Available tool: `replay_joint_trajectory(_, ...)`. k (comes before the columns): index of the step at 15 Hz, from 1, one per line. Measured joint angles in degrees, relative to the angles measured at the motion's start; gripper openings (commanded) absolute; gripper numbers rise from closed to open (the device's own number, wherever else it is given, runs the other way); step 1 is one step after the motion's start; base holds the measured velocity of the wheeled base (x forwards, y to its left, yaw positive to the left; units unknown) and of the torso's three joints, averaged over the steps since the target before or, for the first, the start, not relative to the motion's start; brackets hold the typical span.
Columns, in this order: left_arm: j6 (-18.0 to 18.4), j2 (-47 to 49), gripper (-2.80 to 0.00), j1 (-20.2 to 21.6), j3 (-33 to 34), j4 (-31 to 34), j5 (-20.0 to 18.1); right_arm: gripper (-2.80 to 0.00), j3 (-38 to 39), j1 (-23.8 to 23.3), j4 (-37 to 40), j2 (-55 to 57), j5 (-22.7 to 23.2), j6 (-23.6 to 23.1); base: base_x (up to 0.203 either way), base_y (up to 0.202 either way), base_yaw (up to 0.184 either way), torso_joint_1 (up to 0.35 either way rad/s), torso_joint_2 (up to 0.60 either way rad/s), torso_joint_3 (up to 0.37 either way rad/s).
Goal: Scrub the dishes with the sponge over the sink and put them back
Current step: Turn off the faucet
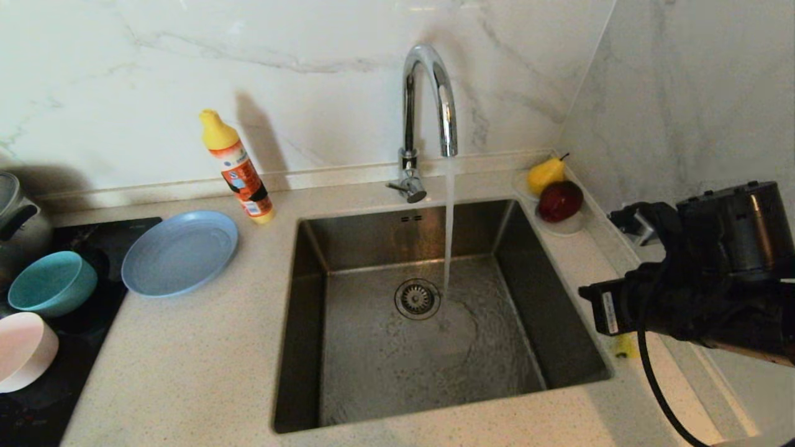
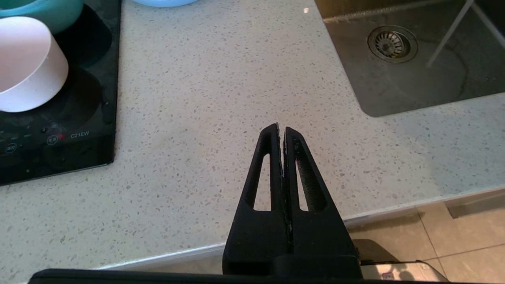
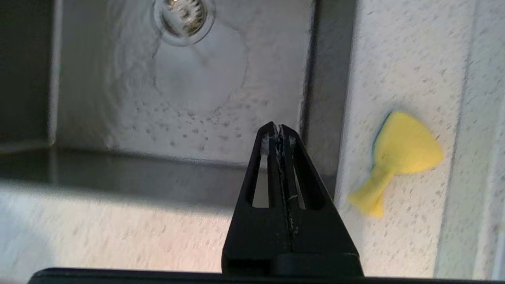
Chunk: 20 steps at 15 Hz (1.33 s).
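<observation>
1. Running water falls from the tap (image 1: 428, 99) into the steel sink (image 1: 559, 323), landing just beside the round drain (image 1: 417, 298); nothing lies in the basin.
2. The sponge (image 3: 398, 157) is yellow with a thin green layer underneath and a pinched waist. It lies flat on the worktop (image 1: 186, 372) strip to the right of the sink, near the basin's edge and not touching it.
3. The right gripper (image 3: 279, 128) hangs above the sink's right rim, fingers pressed together and empty, with the sponge off to one side of it (its arm hides most of the sponge in the head view).
4. The left gripper (image 2: 281, 128) is parked over the near left part of the worktop, fingers also pressed together, holding nothing.
5. The dishes wait on the left: a blue plate (image 1: 180, 251) on the worktop, then a teal bowl (image 1: 53, 282) and a pale pink dish (image 1: 22, 351) on the black stove top (image 1: 81, 335).
6. Handling, as a judgement: the sponge looks light and soft, so it should squash under a pinch and turn heavier and slicker once wet. The narrow waist seems the natural place to grip.
7. The dishes look stiff, smooth and likely breakable, slippery when wet. A rim pinch looks the only way in (the plate lies low and flat, so this may be awkward).
</observation>
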Motion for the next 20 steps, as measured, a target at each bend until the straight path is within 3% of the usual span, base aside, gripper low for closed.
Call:
replay_joint_trajectory(7, -0.02, 0.0, -2.8, 0.02, 0.0, 0.0, 0.0, -2.8, 6.18, 2.25, -4.56, -3.94, 0.0, -1.32, 0.0, 0.0, 0.0, 0.0, 0.0, 0.0)
replay_joint_trajectory(13, -0.04, 0.0, -2.8, 0.02, 0.0, 0.0, -0.02, -2.8, 15.94, 2.08, -12.31, -8.01, 0.53, -2.17, 0.0, 0.0, 0.0, 0.0, 0.0, 0.0)
replay_joint_trajectory(20, -0.02, 0.0, -2.8, 0.04, 0.0, -0.02, -0.02, -2.8, 30.59, -1.21, -12.67, -19.67, 9.59, -2.21, 0.0, 0.0, 0.0, 0.0, 0.0, 0.0)
